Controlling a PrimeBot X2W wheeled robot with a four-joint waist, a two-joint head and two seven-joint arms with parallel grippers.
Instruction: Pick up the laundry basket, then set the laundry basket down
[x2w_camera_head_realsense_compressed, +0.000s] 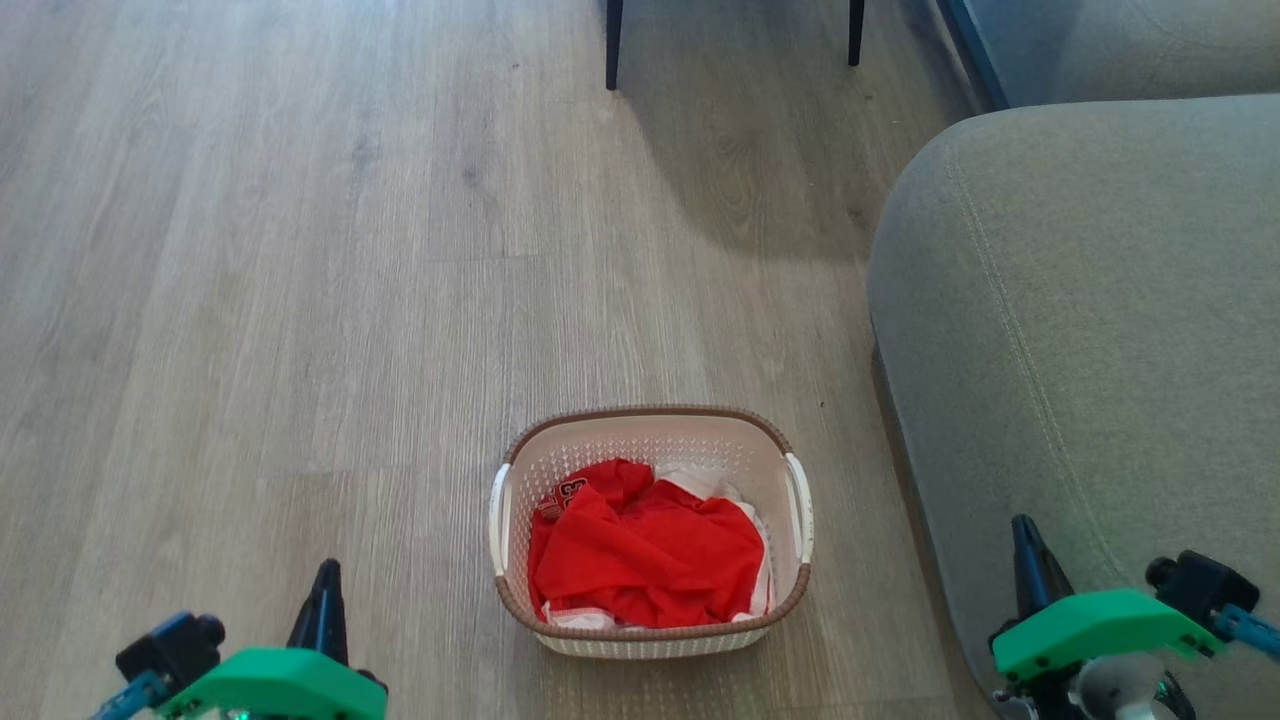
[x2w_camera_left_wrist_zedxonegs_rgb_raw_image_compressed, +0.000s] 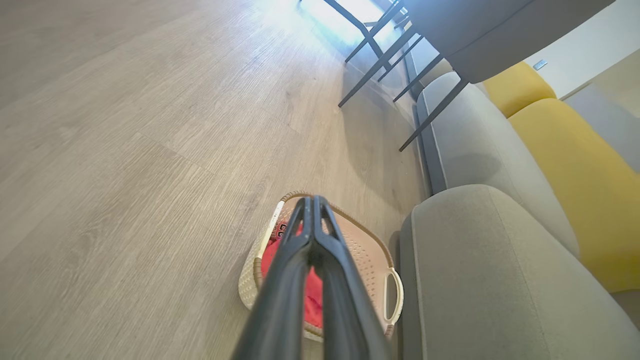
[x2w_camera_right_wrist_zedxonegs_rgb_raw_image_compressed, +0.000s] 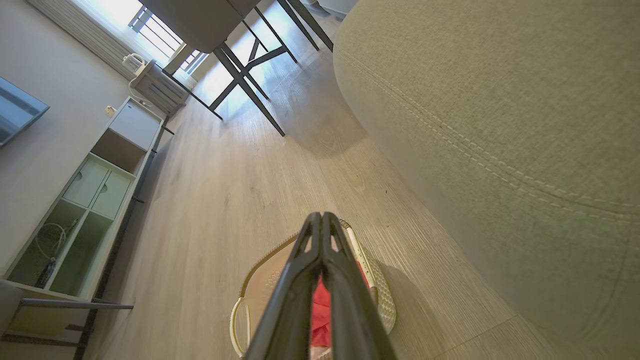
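Note:
The laundry basket (x2w_camera_head_realsense_compressed: 650, 440) stands on the wooden floor, cream-white and perforated with a brown braided rim and a white handle on each side. Red and white clothes (x2w_camera_head_realsense_compressed: 645, 545) lie in it. My left gripper (x2w_camera_head_realsense_compressed: 327, 580) is at the lower left of the head view, well left of the basket, shut with nothing held. My right gripper (x2w_camera_head_realsense_compressed: 1022, 535) is at the lower right, over the sofa arm, also shut and empty. In the left wrist view the basket (x2w_camera_left_wrist_zedxonegs_rgb_raw_image_compressed: 372, 252) lies past the closed fingertips (x2w_camera_left_wrist_zedxonegs_rgb_raw_image_compressed: 312, 202); in the right wrist view the basket (x2w_camera_right_wrist_zedxonegs_rgb_raw_image_compressed: 382, 300) sits below the closed gripper (x2w_camera_right_wrist_zedxonegs_rgb_raw_image_compressed: 321, 217).
A grey sofa arm (x2w_camera_head_realsense_compressed: 1090, 330) rises right beside the basket's right side. Dark chair legs (x2w_camera_head_realsense_compressed: 612, 45) stand farther ahead. A low shelf unit (x2w_camera_right_wrist_zedxonegs_rgb_raw_image_compressed: 95, 195) lines the wall. Yellow cushions (x2w_camera_left_wrist_zedxonegs_rgb_raw_image_compressed: 575, 165) rest on the sofa. Open floor (x2w_camera_head_realsense_compressed: 250, 300) stretches to the left.

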